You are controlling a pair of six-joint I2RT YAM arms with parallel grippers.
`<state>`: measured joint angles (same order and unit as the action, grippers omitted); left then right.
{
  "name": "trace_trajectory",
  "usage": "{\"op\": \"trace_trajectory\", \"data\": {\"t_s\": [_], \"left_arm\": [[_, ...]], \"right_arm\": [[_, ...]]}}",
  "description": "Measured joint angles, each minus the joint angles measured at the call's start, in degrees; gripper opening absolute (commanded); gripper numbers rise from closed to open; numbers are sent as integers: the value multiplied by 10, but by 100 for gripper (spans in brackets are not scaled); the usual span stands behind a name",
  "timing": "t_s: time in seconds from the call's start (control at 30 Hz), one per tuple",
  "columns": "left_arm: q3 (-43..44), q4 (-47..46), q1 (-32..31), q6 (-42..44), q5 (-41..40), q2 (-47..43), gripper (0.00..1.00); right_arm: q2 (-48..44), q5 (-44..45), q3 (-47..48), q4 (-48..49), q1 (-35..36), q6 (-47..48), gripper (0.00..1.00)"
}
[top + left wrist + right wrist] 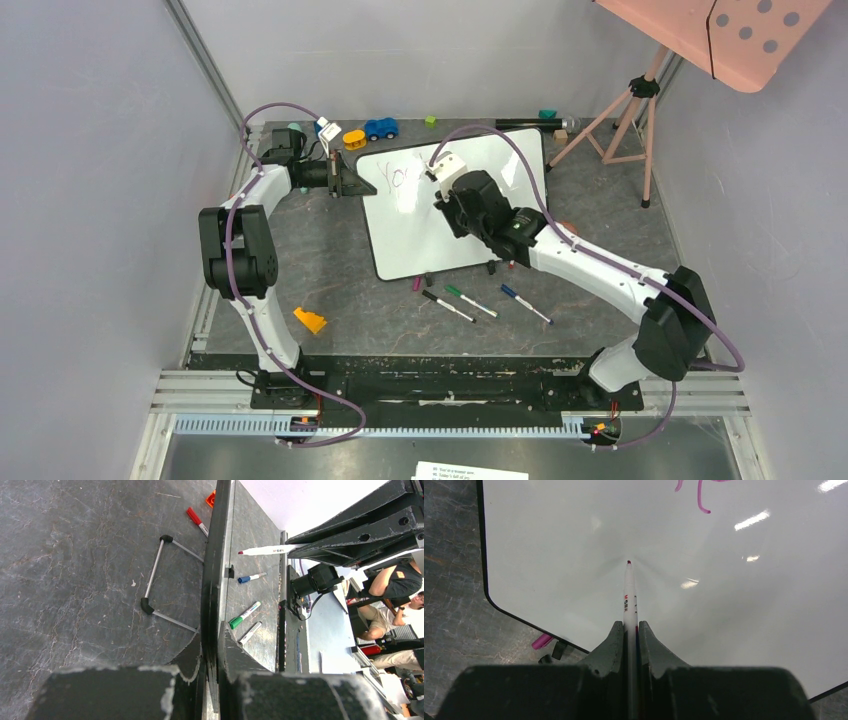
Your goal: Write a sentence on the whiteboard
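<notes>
Right claw (627,630) grips marker (629,592), clearest wrist-view.

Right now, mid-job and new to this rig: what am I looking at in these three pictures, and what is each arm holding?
Two robot arms are bolted at the near edge of the table. The overhead picture shows both; the other two come from cameras on their wrists. The left gripper clamps the edge of the whiteboard, steadying it. The right gripper holds a marker, tip at the board. A few pink letters are written. Spare markers lie nearby.
</notes>
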<state>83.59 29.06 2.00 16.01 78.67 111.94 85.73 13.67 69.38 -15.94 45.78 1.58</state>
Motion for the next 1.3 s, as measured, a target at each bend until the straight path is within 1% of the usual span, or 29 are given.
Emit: {"op": "trace_trajectory", "data": {"t_s": [0.53,1.3], "left_arm": [[0,0,0,0,0,0,2],[0,0,0,0,0,0,2]], "right_arm": [[26,0,36,16,1,10,0],[48,30,46,8,5,16,0]]}}
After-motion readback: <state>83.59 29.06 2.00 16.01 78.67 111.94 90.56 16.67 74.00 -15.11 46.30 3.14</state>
